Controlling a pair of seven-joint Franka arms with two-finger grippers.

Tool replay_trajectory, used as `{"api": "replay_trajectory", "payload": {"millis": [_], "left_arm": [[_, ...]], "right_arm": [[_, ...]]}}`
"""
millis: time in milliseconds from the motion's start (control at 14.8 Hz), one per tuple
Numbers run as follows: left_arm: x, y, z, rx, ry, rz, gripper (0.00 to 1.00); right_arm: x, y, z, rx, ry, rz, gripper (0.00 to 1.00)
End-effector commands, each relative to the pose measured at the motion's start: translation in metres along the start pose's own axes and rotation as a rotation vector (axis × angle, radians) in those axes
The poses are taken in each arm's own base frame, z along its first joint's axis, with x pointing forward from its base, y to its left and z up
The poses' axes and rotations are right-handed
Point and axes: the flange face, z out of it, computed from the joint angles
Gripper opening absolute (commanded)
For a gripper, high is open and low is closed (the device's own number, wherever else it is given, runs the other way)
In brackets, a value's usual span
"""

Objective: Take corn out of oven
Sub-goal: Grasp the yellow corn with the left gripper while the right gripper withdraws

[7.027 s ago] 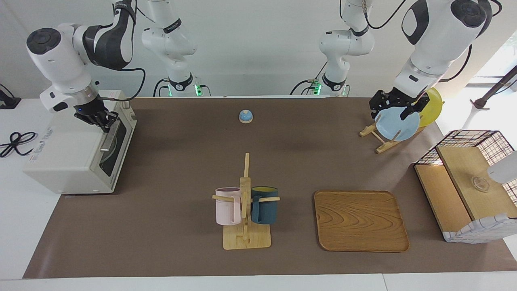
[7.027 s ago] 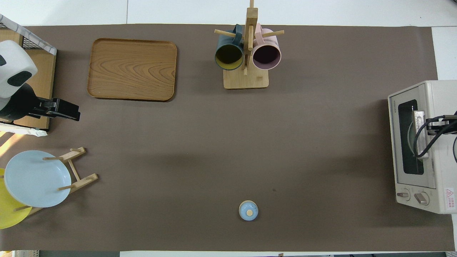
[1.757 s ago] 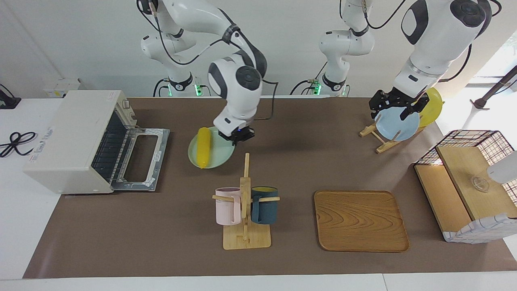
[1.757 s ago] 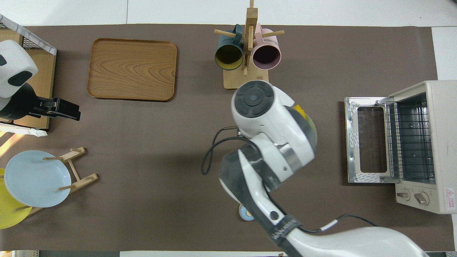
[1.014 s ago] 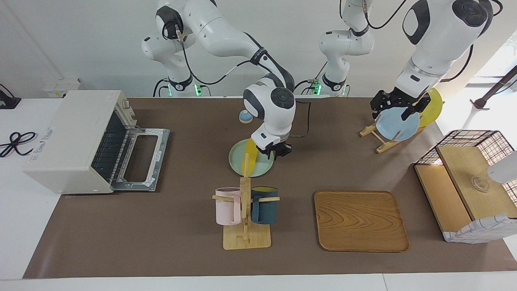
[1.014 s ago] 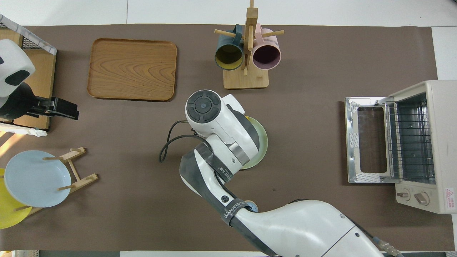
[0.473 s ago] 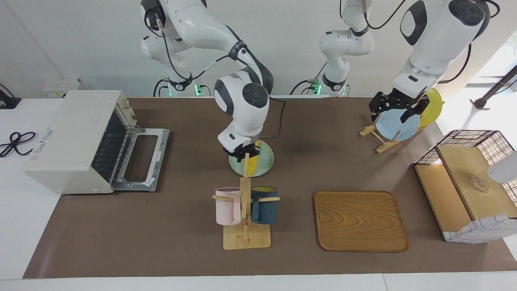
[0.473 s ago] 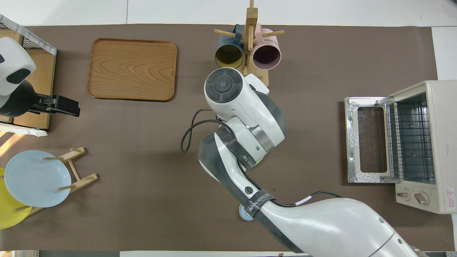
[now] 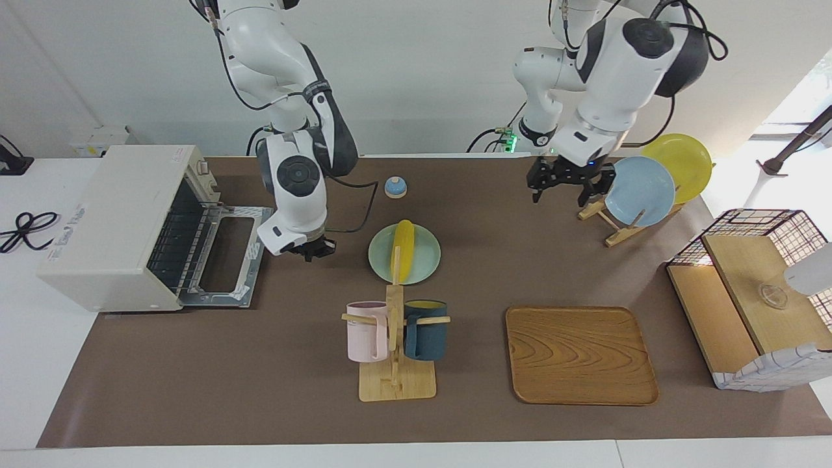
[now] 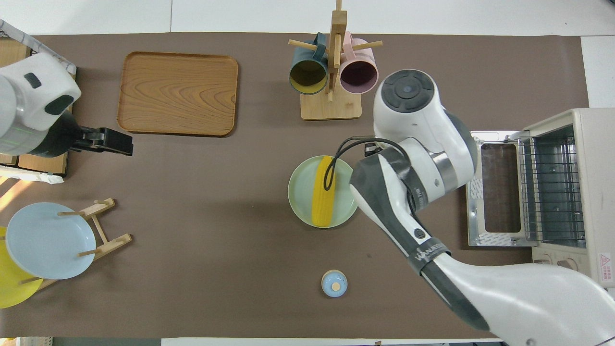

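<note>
Corn is out of the oven and lies on a plate in the middle of the table.

The corn (image 9: 403, 251) rests lengthwise on a pale green plate (image 9: 424, 263), well apart from the oven (image 9: 123, 224), whose door (image 9: 227, 257) lies folded down and whose rack shows bare. So the task looks nearly finished, I judge. The plate sits just nearer to the robots than the mug rack (image 9: 395, 338), probably so that the cob cannot roll on the mat. The right gripper (image 9: 313, 250) hangs between the plate and the oven door, its fingertips closed together and holding nothing. The left gripper (image 9: 564, 182) moves with spread fingers, empty, over the mat beside the blue plate (image 9: 643, 192) on its wooden stand.
</note>
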Motion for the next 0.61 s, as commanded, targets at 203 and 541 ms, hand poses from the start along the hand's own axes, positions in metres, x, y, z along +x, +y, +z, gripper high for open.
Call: {"api": "replay_trajectory", "payload": {"millis": [203, 541], "left_arm": [[-0.006, 0.114, 0.085, -0.032, 0.024, 0.015, 1.00], [-0.013, 0.179, 0.160, -0.069, 0.030, 0.063, 1.00]], "right_arm": [[-0.010, 0.072, 0.030, -0.031, 0.002, -0.005, 0.00], [-0.005, 0.087, 0.026, -0.098, 0.019, -0.085, 0.00]]}}
